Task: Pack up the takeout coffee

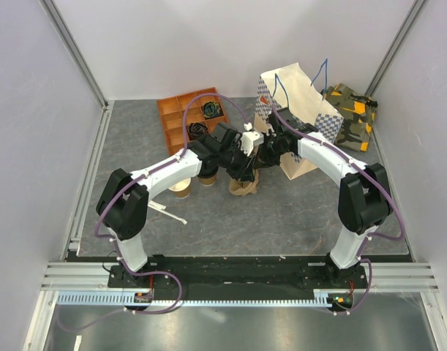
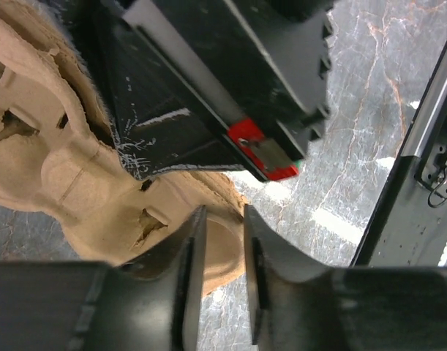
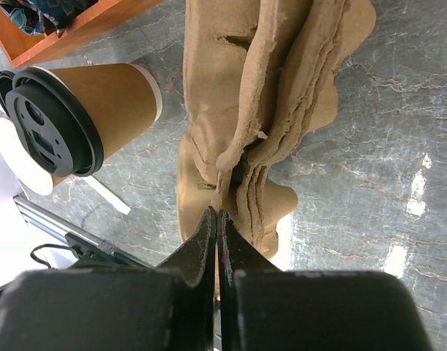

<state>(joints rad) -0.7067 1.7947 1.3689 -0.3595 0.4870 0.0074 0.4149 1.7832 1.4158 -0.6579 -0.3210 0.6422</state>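
Observation:
The takeout coffee [image 3: 99, 99], a brown paper cup with a black lid [image 3: 47, 121], stands on the grey table left of a stack of tan pulp cup carriers [image 3: 282, 110]. My right gripper [image 3: 219, 213] is shut on a thin edge of one carrier in the stack. My left gripper [image 2: 224, 248] is open by a narrow gap, and a rounded lobe of a cup carrier [image 2: 222, 252] sits between its fingers. In the top view both grippers meet over the carriers [image 1: 243, 188], and the coffee [image 1: 207, 178] is mostly hidden under the left arm.
A lidless tan cup [image 1: 181, 189] stands beside the coffee. A white stick [image 1: 167, 212] lies near the left arm. An orange compartment tray [image 1: 181, 121] is at the back. A white paper bag [image 1: 300, 110] stands behind the right arm, with a camouflage pouch [image 1: 352, 113] beside it.

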